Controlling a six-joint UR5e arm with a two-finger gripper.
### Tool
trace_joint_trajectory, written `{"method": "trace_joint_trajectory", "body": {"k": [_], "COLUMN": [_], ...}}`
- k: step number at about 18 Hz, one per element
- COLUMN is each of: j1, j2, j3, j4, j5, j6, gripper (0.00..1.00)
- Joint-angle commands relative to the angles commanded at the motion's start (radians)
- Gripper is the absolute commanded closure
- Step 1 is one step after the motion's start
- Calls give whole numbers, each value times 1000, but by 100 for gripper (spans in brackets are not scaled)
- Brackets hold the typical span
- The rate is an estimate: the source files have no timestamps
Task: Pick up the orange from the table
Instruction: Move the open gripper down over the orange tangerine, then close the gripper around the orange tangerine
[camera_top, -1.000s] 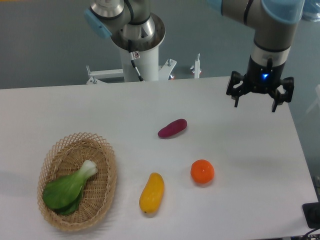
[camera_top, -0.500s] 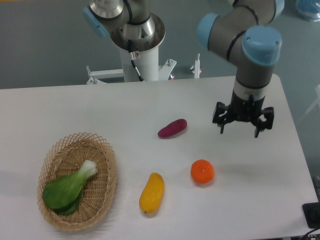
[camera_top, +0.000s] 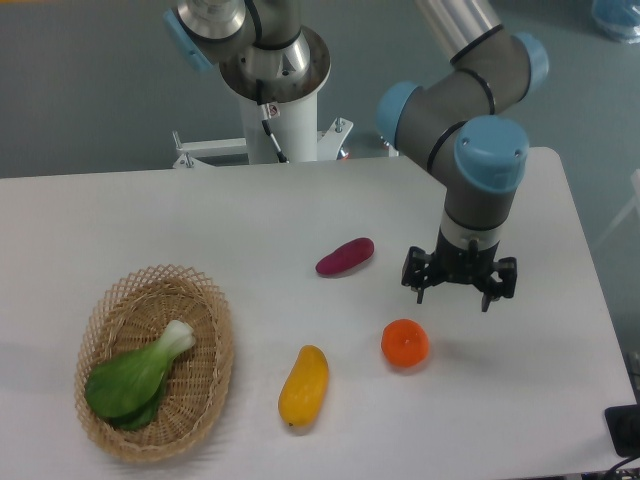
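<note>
Moving down and to the left since the earlier pictures, the gripper (camera_top: 459, 288) now hangs much closer to the orange (camera_top: 405, 342). One second ago it was up by the far right side of the table (camera_top: 200, 220), well away from the fruit. Half a second ago it had come partway over. Now it sits just above and a bit to the right of the orange. The arm (camera_top: 475, 160) has folded in too, so its blue caps show nearer the middle of the picture.

The jaws are apart, with the two black fingers (camera_top: 420, 285) pointing down and a wide gap between them. Nothing is held in them. The orange is not in that gap. It lies on the table just in front of the gripper and a little to the left of it, near but not touching.

Nothing else has moved. The orange is in the same spot as before. A purple sweet potato (camera_top: 345, 256) lies farther back and to the left of the gripper. A long yellow fruit (camera_top: 303, 386) lies to the left of the orange, near the front. A basket (camera_top: 155, 362) sits at the left of the table, and a leafy green vegetable (camera_top: 135, 378) lies inside it.
</note>
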Motion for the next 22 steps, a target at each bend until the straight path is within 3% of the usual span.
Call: {"method": "trace_joint_trajectory", "body": {"k": [3,6,9,20,22], "j1": [-22,-52,-77,-100,-98], "j2": [-22,-26,-69,-95,-110], "j3": [-12,-23,-17,-9,-5], "j4": [22,42,43,45,68], "j5": [20,116,124,112,112], "j6": [-17,-87,-146,-195,-238], "gripper": [0,0,0,0,0]}}
